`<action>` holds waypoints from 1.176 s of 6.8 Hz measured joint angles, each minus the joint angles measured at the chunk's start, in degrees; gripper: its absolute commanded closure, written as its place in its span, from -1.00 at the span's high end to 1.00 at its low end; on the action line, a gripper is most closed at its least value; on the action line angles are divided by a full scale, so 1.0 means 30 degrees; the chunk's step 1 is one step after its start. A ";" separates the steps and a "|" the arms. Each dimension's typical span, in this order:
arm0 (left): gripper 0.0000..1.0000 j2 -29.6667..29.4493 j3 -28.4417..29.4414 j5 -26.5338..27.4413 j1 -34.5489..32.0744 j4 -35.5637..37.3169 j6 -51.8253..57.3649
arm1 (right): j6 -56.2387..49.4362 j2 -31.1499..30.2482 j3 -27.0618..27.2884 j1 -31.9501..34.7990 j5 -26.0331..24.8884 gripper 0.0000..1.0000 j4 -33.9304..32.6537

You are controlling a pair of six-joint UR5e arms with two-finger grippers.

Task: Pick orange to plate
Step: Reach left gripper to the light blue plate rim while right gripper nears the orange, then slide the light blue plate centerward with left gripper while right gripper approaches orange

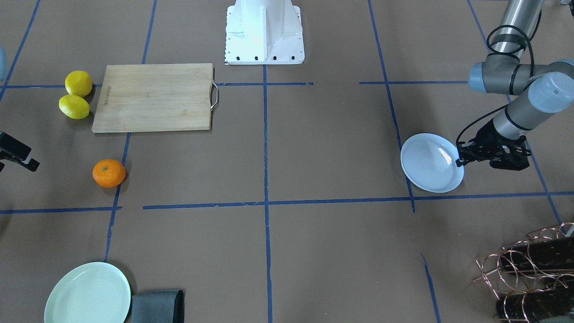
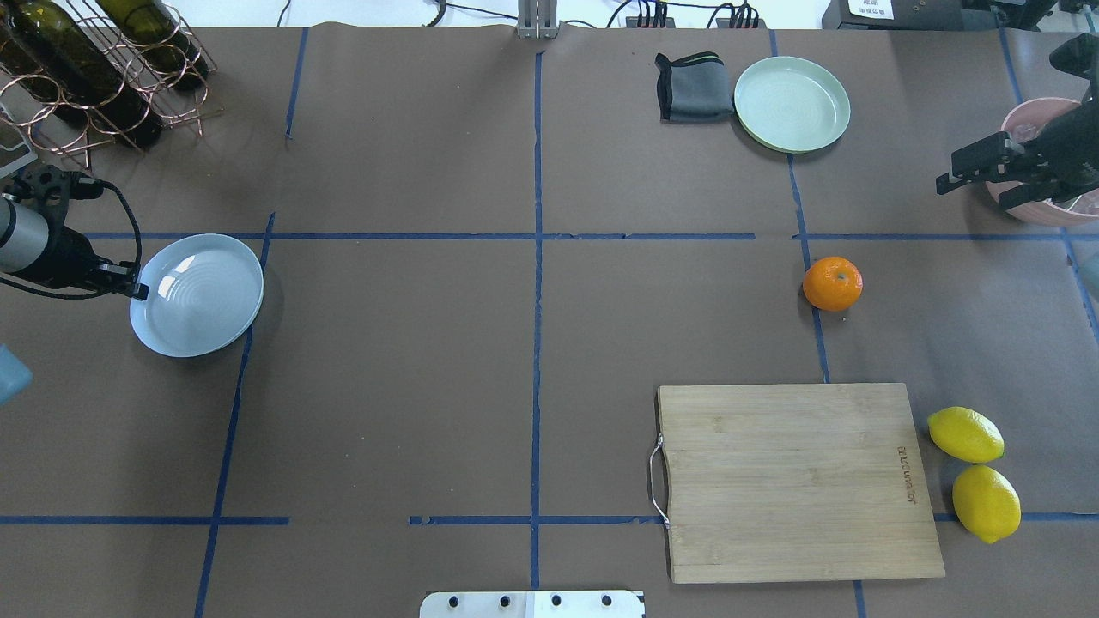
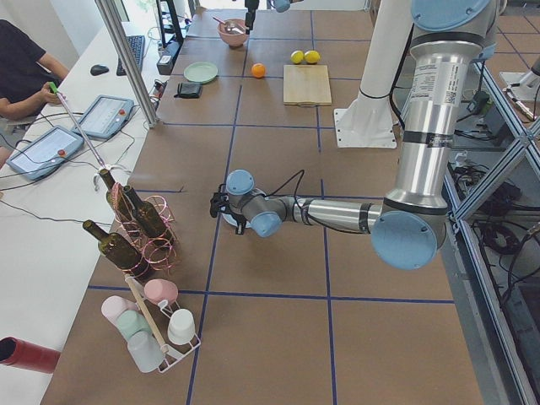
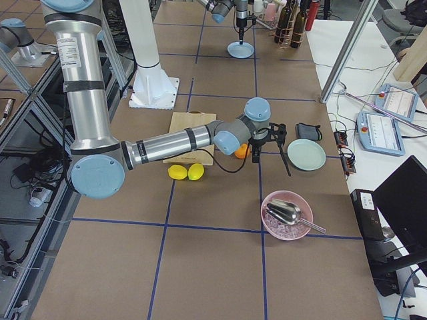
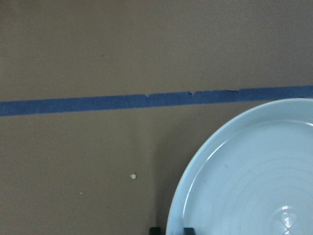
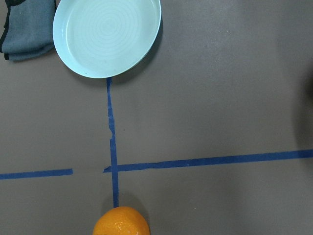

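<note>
The orange (image 2: 832, 283) sits alone on the brown table on the robot's right side, and it shows at the bottom edge of the right wrist view as orange (image 6: 121, 223). The pale bluish-white plate (image 2: 197, 294) lies far off on the left side. My left gripper (image 2: 137, 290) is at the plate's outer rim. In the left wrist view its fingertips (image 5: 155, 230) stand close together on either side of the rim (image 5: 176, 215), shut on it. My right gripper (image 2: 966, 176) hovers open, beyond and to the right of the orange, with nothing in it.
A mint-green plate (image 2: 792, 103) and a folded grey cloth (image 2: 694, 86) lie at the far right. A wooden cutting board (image 2: 794, 481) with two lemons (image 2: 966, 435) beside it lies near the base. A pink bowl (image 2: 1043, 210) sits under the right arm. A wine rack (image 2: 86, 69) stands far left.
</note>
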 measured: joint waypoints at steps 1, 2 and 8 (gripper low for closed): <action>-1.00 0.0046 -0.0070 -0.0060 0.0005 0.0021 0.0067 | 0.0001 0.0000 0.0001 -0.0053 -0.0077 1.00 -0.0001; -1.00 0.0116 -0.0444 -0.0343 -0.0010 0.0028 0.0125 | 0.0002 0.0000 0.0002 -0.0119 -0.0128 1.00 0.0000; -1.00 -0.3663 -0.1611 -0.4026 -0.0983 0.1511 -0.5300 | 0.0953 0.0363 0.0024 -0.1784 -0.1934 1.00 0.0019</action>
